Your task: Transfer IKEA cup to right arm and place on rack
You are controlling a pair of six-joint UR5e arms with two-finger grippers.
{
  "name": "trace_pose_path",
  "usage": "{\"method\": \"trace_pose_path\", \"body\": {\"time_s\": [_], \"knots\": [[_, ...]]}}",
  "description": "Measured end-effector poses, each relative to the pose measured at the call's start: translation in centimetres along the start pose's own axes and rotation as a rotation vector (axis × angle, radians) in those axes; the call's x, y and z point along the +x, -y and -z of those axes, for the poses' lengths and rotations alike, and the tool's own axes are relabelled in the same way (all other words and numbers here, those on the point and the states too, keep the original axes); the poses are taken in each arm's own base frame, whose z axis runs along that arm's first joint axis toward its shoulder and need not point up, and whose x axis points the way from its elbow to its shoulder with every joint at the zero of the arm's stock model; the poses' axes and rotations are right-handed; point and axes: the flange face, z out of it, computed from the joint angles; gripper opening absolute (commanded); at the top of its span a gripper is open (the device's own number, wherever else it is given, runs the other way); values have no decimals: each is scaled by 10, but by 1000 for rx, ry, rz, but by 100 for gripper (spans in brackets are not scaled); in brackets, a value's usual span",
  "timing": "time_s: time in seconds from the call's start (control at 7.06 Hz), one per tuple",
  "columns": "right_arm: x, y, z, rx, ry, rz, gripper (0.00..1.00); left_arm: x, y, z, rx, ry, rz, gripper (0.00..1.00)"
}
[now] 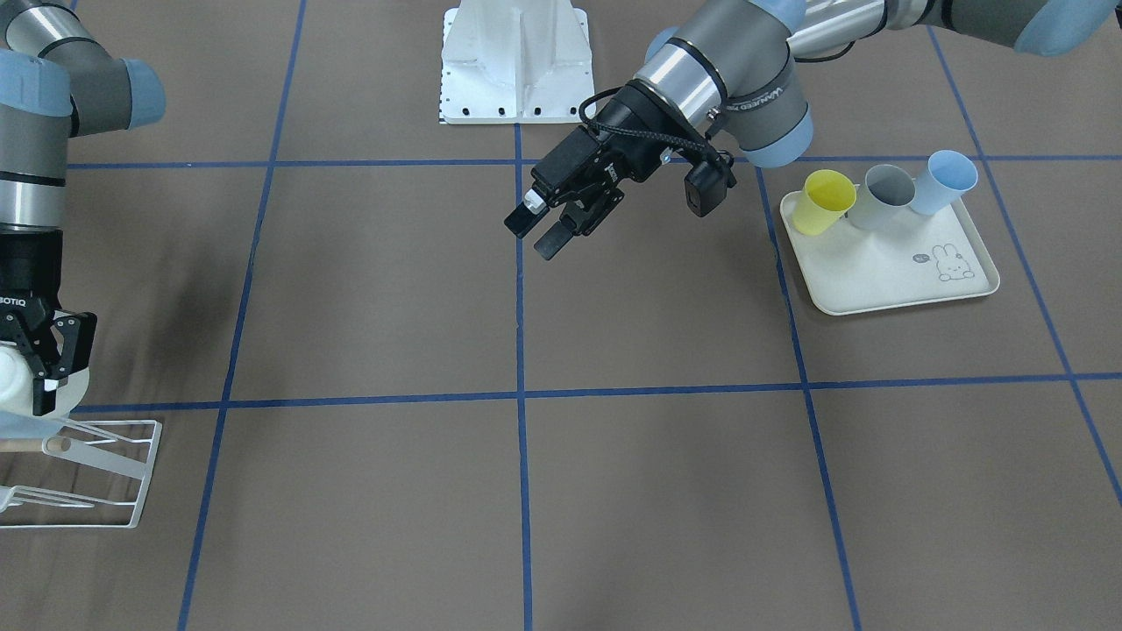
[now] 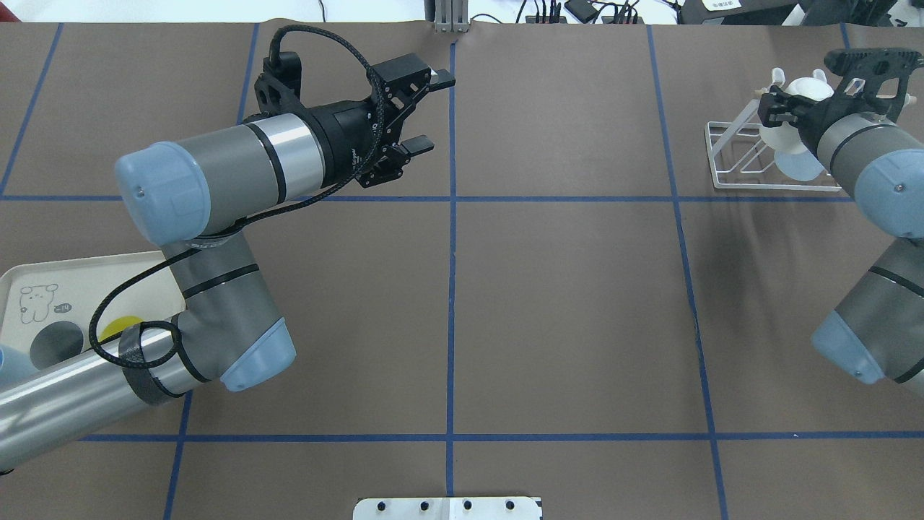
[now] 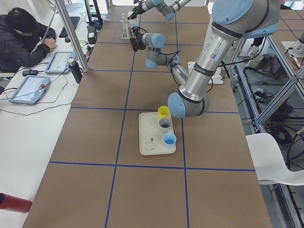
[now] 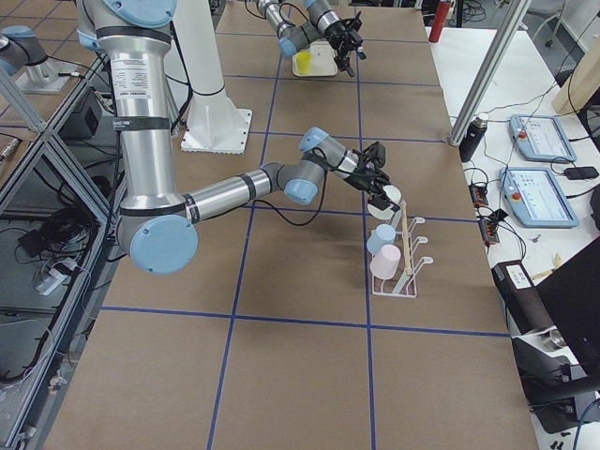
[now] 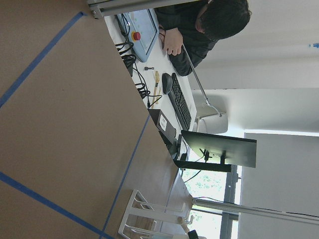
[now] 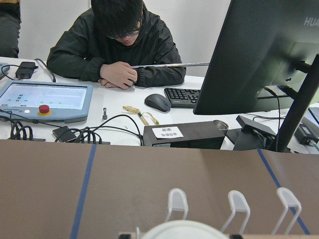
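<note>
While the cream tray (image 1: 877, 280) sits close in on the left arm's (image 2: 216, 170) side of the worktop, carrying a yellow cup (image 1: 828, 203), a grey cup (image 1: 884, 198) and a light-blue cup (image 1: 945, 181) in a row along one edge, that arm reaches out over the middle of the worktop. Its left claw (image 2: 427, 110) hangs there with its fingers spread and nothing between them, well clear of the brown surface and its blue tape lines. Farther out, at the worktop's outer edge on the other side, the right claw (image 1: 44, 386) is pinching the white cup (image 1: 10, 386) from both sides. It holds the cup just over one end of the white wire rack (image 1: 105, 457), close to the upright prongs; whether cup and rack touch cannot be told. Two more cups are on the rack lower along its slant, a pale blue one (image 4: 381, 240) and a pale one (image 4: 385, 262) next to it. Beyond the worktop edge a person (image 6: 119, 45) in a dark jacket leans over a desk beside a dark monitor (image 6: 259, 55).
</note>
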Motion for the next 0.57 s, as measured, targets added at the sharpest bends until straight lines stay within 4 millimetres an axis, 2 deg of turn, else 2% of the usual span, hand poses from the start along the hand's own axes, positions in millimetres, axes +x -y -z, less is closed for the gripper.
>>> {"method": "trace_pose_path", "body": {"time_s": [0.57], "knots": [[2, -4, -4, -6, -10, 5, 0, -2, 0, -1, 2, 3, 2, 100]]}}
